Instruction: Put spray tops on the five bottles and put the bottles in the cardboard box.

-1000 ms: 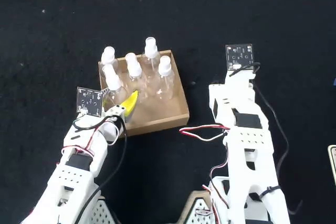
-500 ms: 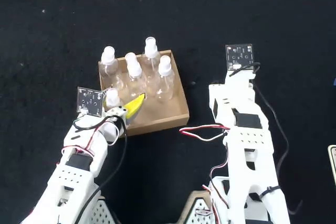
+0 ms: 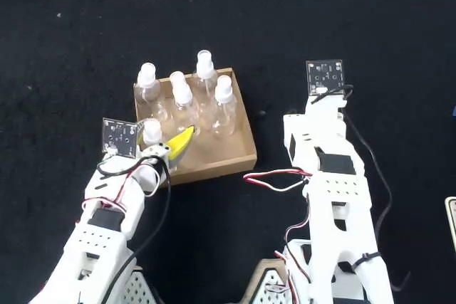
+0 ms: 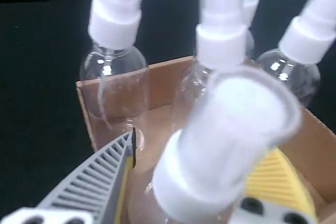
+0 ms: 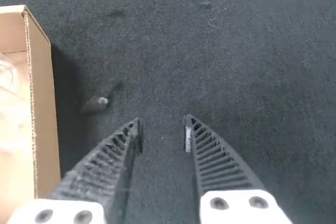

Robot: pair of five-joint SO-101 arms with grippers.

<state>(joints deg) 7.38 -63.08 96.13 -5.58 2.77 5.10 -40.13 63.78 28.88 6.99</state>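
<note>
Left gripper (image 3: 165, 140) releases a clear, white-topped plastic spray bottle (image 3: 152, 132) in the near-left corner of the brown cardboard box (image 3: 242, 149); right gripper (image 5: 161, 129) hangs, jaws apart, over black table (image 5: 252, 51).

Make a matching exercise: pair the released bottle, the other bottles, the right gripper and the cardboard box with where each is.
1 released bottle
2 other bottles
3 right gripper
4 cardboard box

a open, above bare tabletop
b open-topped, resting on the tabletop
c standing in the box's far part
d between the left gripper's open fingers, at the box's near end

Pairs: 1-d, 2-c, 3-a, 4-b
</note>
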